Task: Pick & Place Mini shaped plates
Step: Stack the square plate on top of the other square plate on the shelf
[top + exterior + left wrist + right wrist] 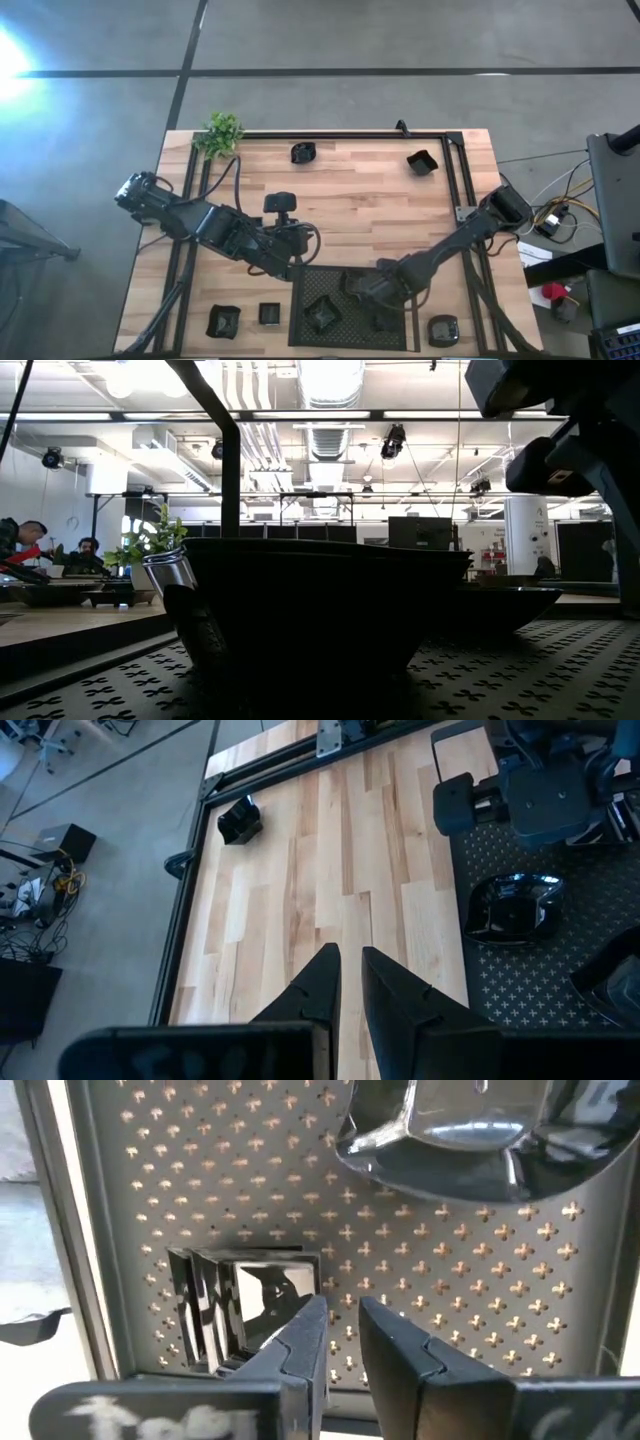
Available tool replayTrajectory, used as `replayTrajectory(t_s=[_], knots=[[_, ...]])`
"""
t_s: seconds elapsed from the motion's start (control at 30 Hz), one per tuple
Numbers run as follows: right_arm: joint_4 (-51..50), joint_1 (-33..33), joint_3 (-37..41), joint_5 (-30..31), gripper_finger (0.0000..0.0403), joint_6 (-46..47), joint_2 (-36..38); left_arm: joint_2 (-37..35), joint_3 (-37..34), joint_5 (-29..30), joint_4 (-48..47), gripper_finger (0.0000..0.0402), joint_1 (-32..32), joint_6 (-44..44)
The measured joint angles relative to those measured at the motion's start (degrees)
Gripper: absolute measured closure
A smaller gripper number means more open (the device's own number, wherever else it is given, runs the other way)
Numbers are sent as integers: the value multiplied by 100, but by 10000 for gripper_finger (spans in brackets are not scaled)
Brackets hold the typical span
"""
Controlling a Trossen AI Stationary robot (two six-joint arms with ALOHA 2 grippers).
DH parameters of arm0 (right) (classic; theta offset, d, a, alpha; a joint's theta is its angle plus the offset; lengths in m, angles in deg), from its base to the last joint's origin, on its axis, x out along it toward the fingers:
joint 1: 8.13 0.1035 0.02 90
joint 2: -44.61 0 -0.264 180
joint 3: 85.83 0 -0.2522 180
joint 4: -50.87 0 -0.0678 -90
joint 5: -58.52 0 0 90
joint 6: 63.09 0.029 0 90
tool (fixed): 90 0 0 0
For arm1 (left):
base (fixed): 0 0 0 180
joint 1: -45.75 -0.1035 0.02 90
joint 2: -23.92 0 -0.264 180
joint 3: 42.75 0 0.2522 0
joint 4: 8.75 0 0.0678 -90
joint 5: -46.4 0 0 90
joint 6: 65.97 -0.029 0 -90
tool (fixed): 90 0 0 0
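Note:
Black glossy mini plates lie scattered: two on the wood at the far side (pixel 303 153) (pixel 422 162), three near the front edge (pixel 222 321) (pixel 269 314) (pixel 443 330), and some on the black mesh tray (pixel 345 335). My right gripper (pixel 342 1312) points down over the tray, its fingers a narrow gap apart with only mesh between them. A small square plate (pixel 245 1305) rests on the mesh right beside one fingertip. My left gripper (pixel 348 960) hangs over bare wood left of the tray, narrowly open and empty. My right gripper comes from above, and one fingertip (pixel 312 1315) overlaps the square plate's rim (pixel 300 1275) in its wrist view. I cannot tell whether it touches the plate. The plate lies flat on the mesh, outside the gap between the fingers.
A larger angular plate (pixel 480 1130) lies on the tray beyond the square one, and another (pixel 515 908) sits near the tray's left side. A green plant (pixel 222 133) stands at the far left corner. A black metal frame (pixel 455 165) borders the table.

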Motion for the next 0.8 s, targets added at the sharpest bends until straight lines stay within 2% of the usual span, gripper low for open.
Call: replayTrajectory(t_s=[0.2, 0.4, 0.63, 0.8], knots=[[-4, 0, 104, 469, 342, -5, 0, 0, 0, 0, 0, 360, 0, 0], [16, -1, 184, 505, 342, -11, 9, 0, 0, 1, 0, 360, 0, 0], [59, 13, 353, -82, 342, 158, 7, 0, 0, 0, 0, 360, 0, 0], [77, 62, 256, -193, 342, 111, 7, 0, 0, 0, 0, 360, 0, 0]])
